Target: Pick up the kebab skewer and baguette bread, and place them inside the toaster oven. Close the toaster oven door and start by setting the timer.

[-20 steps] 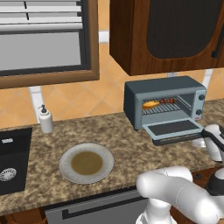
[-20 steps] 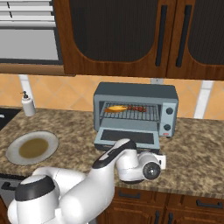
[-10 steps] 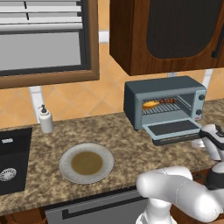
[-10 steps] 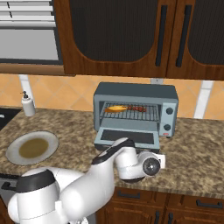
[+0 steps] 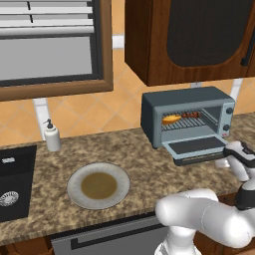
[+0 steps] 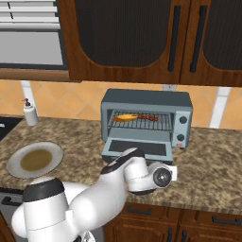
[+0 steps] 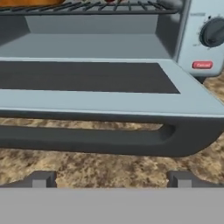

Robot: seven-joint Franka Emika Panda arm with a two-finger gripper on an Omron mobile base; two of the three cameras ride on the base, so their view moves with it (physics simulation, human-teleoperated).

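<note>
Standing beside toaster oven [image 5: 187, 119], plate [image 5: 98, 185], soap dispenser [image 5: 51, 135], sink [image 5: 15, 182]

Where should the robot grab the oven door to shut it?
By the dark bar handle along the door's front edge, coming from the front and slightly below. The door lies flat open, so the bar juts toward the open gripper, with a slot behind it for a finger to hook under.

Honestly not much to read from where I'm sitting. The toaster oven [image 7: 109, 52] has a small red label [image 7: 202, 65] on its knob panel, under the knob [image 7: 213, 33], with white lettering too blurry to make out. Faint tiny print above that knob is unreadable too.
</note>
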